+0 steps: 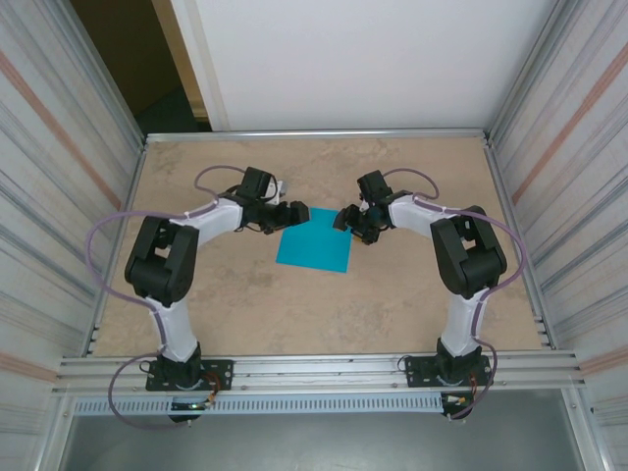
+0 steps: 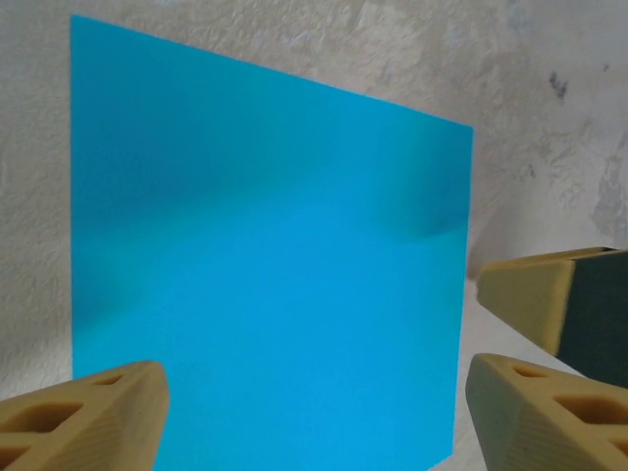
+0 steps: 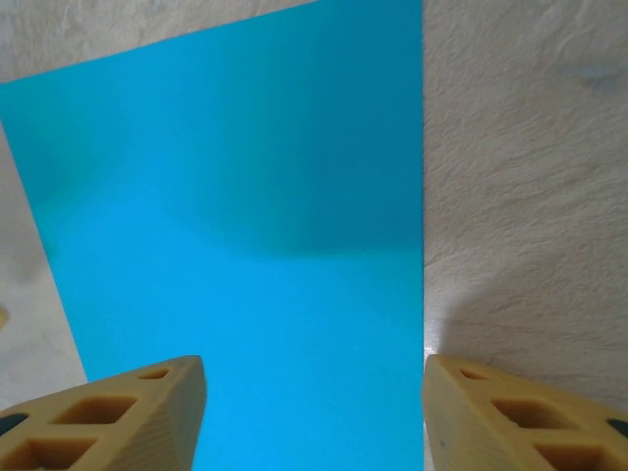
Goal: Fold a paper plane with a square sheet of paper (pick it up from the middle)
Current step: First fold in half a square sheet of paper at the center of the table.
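Two grippers meet over one thin teal-blue square sheet of paper (image 1: 314,240), which lies flat near the middle of the beige marbled table (image 1: 392,304), between the two arms. Seen from the top camera the sheet is turned slightly off the table's edges: its near edge runs left to right and dips a little toward the right, and its two far corners point toward the grippers. Its sides look equal, so no axis is longer than the other, and the surface is plain and smooth.

The left gripper (image 1: 296,214) sits at the sheet's far-left corner. In the left wrist view its tan fingers (image 2: 83,417) stand wide apart, with the paper lying flat on the table beyond them. The right gripper (image 1: 343,218) sits at the far-right corner. In the right wrist view its tan fingers (image 3: 118,417) are also apart, one over the paper and the other just beside the sheet's edge, over bare table.
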Motion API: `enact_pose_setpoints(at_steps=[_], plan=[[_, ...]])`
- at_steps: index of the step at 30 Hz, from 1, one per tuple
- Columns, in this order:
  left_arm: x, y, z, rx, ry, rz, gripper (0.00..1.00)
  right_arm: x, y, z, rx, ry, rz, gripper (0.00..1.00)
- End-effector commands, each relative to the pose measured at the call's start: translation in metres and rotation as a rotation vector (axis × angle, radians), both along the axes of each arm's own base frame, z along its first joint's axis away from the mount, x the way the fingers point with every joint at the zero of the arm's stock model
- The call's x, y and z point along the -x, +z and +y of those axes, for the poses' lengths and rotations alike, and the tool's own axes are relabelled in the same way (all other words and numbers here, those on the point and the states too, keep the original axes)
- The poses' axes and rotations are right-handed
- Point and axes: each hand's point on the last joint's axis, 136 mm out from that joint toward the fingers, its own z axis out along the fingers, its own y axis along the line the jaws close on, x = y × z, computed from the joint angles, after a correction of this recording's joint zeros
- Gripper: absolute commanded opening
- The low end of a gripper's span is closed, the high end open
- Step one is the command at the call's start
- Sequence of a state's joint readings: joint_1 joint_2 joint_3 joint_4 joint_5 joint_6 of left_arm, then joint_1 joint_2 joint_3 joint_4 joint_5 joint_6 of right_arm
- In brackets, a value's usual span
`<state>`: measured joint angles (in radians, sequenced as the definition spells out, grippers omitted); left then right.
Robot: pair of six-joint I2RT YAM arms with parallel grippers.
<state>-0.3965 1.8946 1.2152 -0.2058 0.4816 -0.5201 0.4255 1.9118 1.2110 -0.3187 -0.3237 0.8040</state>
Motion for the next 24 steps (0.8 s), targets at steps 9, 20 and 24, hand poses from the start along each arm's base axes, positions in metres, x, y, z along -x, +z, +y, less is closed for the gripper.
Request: enact_pose_setpoints(at_steps=[9, 20, 24], plan=[[0.006, -0.021, 0.004, -0.061, -0.009, 0.113, 0.79, 0.006, -0.018, 0.004, -0.019, 0.014, 0.065, 0.46], [0.015, -0.041, 0.005, -0.033, 0.018, 0.171, 0.83, 0.009, -0.036, 0.007, -0.013, 0.043, 0.109, 0.48], [0.019, -0.047, 0.011, 0.058, 0.075, 0.201, 0.88, 0.006, -0.039, 0.009, -0.011, 0.059, 0.112, 0.48]])
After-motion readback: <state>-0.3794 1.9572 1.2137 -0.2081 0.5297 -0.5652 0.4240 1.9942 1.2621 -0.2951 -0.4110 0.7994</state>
